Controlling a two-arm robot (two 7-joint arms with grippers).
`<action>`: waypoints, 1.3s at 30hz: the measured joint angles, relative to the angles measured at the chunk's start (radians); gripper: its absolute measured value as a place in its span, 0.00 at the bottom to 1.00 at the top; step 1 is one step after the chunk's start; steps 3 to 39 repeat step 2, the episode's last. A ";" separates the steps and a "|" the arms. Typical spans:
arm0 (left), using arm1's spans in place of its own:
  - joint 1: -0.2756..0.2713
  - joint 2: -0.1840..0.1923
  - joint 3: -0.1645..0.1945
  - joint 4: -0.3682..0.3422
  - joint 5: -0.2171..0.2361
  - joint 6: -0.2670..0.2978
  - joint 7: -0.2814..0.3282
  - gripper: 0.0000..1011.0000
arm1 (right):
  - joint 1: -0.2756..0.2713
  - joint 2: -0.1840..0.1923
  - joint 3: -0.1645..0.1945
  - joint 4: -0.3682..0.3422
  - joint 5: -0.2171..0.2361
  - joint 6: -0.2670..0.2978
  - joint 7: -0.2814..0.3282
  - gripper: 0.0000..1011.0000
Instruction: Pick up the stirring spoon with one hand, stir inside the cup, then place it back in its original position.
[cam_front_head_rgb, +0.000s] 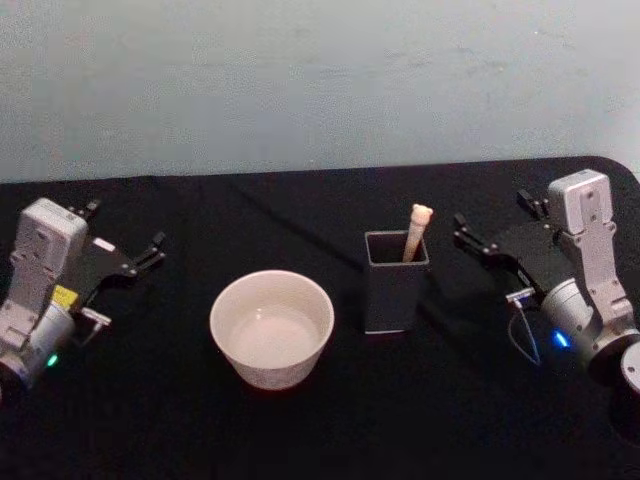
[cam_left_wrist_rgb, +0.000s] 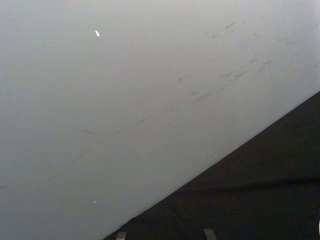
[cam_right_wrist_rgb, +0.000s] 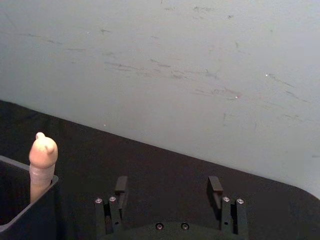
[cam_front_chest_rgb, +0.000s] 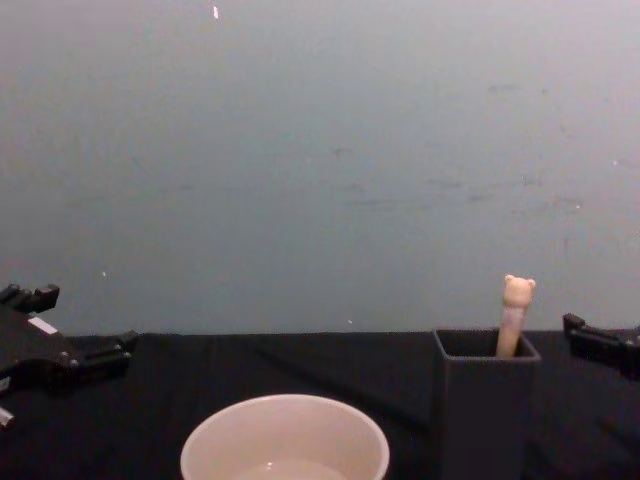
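The spoon (cam_front_head_rgb: 416, 230) stands handle-up in the dark holder (cam_front_head_rgb: 395, 285), bear head above the rim where a hand can pinch it. The cup (cam_front_head_rgb: 271, 327) sits just left of the holder on the bench (cam_front_head_rgb: 450, 400), near enough for a short carry. Right hand (cam_front_head_rgb: 462, 235) waits beside the holder, fingers spread. Left hand (cam_front_head_rgb: 155, 248) is parked far left, also spread.

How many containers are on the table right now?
2: the cream-white cup toward the robot's left, and the dark square holder to its right, with the stirring spoon standing in it. Nothing seems hidden.
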 joint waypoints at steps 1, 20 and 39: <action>0.000 0.000 0.000 0.000 0.000 0.000 0.000 0.99 | 0.000 0.000 0.000 0.000 0.000 0.000 0.000 0.99; 0.000 0.000 0.000 0.000 0.000 0.000 0.000 0.99 | 0.000 0.000 0.000 0.000 0.000 0.000 0.000 0.99; 0.000 0.000 0.000 0.000 0.000 0.000 0.000 0.99 | 0.000 0.000 0.000 0.000 0.000 0.000 0.000 0.99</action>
